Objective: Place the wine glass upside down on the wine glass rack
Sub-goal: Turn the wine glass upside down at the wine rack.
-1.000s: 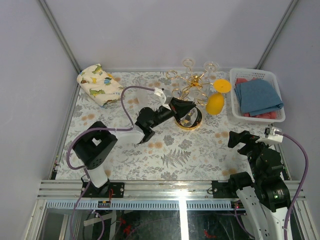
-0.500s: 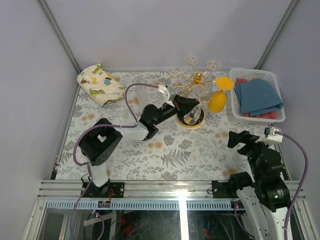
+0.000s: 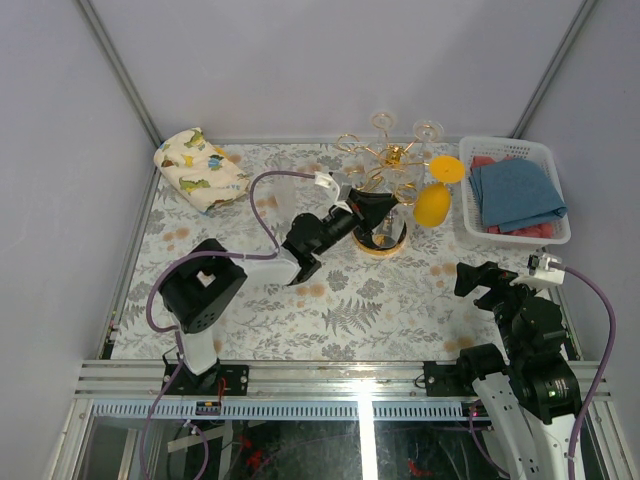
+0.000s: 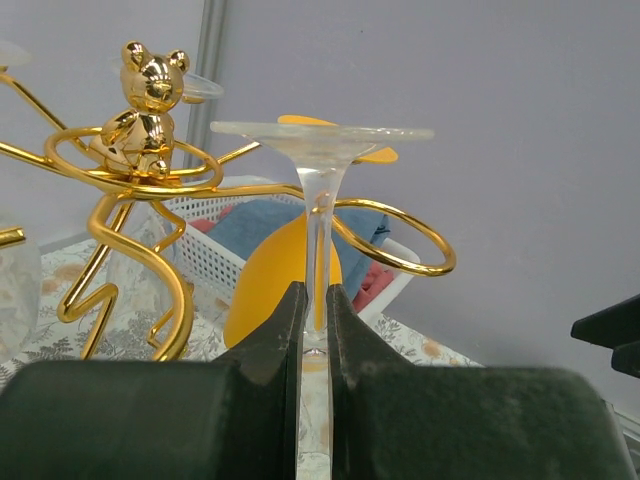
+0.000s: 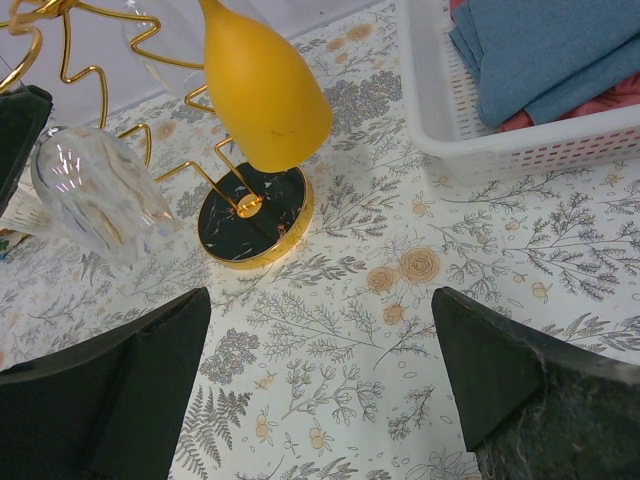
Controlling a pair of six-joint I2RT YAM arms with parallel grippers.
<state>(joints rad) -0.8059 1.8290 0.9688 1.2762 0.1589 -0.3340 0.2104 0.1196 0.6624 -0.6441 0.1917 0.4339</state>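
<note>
My left gripper [image 3: 372,212] is shut on the stem of a clear wine glass [image 4: 318,215]. The glass is held upside down, foot on top. It sits right beside the gold wine glass rack [image 3: 395,158], above the rack's black gold-rimmed base [image 3: 381,243]. In the left wrist view the glass foot is above a gold ring arm [image 4: 405,245], and a gold bear [image 4: 148,95] tops the rack. The clear bowl shows in the right wrist view [image 5: 95,195]. A yellow glass [image 3: 431,203] hangs upside down on the rack. My right gripper [image 3: 480,280] is open and empty.
A white basket [image 3: 468,190] with a blue cloth [image 3: 517,192] stands at the back right. A dinosaur-print cloth [image 3: 198,168] lies at the back left. Two more clear glasses [image 3: 381,123] hang on the rack's far side.
My left gripper has moved a little right and back with the clear glass, closer in against the rack. The right arm has not moved.
</note>
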